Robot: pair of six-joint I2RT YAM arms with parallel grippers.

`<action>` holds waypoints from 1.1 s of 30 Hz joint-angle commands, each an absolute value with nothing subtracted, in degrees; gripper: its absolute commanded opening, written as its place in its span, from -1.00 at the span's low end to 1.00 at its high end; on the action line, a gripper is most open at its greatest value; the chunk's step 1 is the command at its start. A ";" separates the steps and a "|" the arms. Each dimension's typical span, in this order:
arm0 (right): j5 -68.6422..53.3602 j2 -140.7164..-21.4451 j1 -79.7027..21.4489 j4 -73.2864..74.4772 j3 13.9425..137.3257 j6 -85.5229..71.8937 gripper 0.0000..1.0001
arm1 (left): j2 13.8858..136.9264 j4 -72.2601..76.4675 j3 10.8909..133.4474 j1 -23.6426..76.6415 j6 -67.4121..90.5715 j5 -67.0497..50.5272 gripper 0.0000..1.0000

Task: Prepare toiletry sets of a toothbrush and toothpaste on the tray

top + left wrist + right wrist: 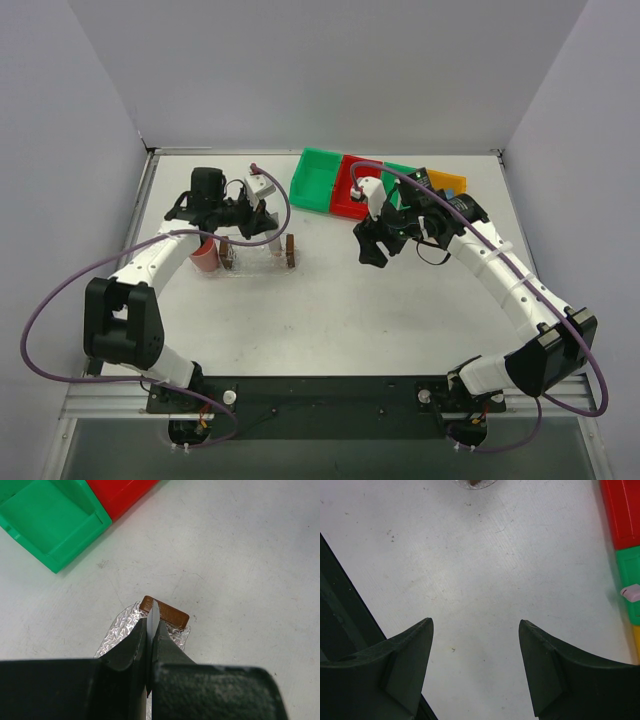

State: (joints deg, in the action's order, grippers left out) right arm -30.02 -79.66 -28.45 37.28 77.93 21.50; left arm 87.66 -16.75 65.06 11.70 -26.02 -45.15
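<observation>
My left gripper is shut on a thin, pale grey-white toothpaste tube, seen edge-on and sticking out past the fingertips. It hangs just above the clear tray, over the brown end block. From above, the left gripper hovers over the tray at the table's left. My right gripper is open over bare table, also seen from above as the right gripper. A pale pink tip lies in a green bin; I cannot tell whether it is the toothbrush.
A row of bins stands at the back: green, red, a second green and yellow. A stubby pink cup stands against the tray's left end. Walls close in the table on three sides.
</observation>
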 commanded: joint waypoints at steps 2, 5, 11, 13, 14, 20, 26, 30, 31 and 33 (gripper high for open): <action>-31.38 -78.22 -27.86 37.09 77.17 21.88 0.28 | 87.89 -13.89 65.57 11.95 -27.07 -46.14 -0.93; -31.38 -78.31 -27.86 37.09 77.17 21.97 0.28 | 88.15 -13.97 65.39 11.87 -27.24 -46.06 -0.91; -31.46 -78.31 -27.77 37.09 77.08 21.97 0.28 | 88.33 -13.27 64.69 11.87 -27.33 -46.05 -0.82; -31.46 -78.22 -27.77 37.09 77.08 21.97 0.28 | 88.42 -13.18 64.51 11.95 -27.25 -46.05 -0.75; -31.55 -78.31 -27.77 37.09 77.17 21.89 0.28 | 88.33 -13.27 64.51 11.87 -27.42 -46.05 -0.72; -31.55 -78.14 -27.77 37.09 77.08 21.88 0.27 | 88.68 -13.62 64.51 11.95 -27.68 -45.62 -0.43; -31.55 -78.05 -27.77 37.09 76.99 21.88 0.28 | 88.86 -13.97 64.77 12.04 -27.86 -45.09 -0.14; -31.55 -78.13 -27.69 37.09 77.08 21.88 0.28 | 88.59 -14.24 65.30 11.95 -27.86 -44.82 -0.12; -31.55 -78.22 -27.77 37.09 76.99 21.97 0.28 | 88.59 -14.41 65.48 12.04 -27.86 -44.74 -0.10; -31.55 -78.22 -27.69 37.09 77.17 21.88 0.28 | 88.07 -15.03 66.18 11.95 -27.77 -44.39 0.06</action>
State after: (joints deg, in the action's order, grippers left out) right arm -30.26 -79.66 -28.10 37.23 77.62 21.47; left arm 88.79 -16.01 64.07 11.70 -27.00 -44.58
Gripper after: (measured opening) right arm 0.639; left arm 0.467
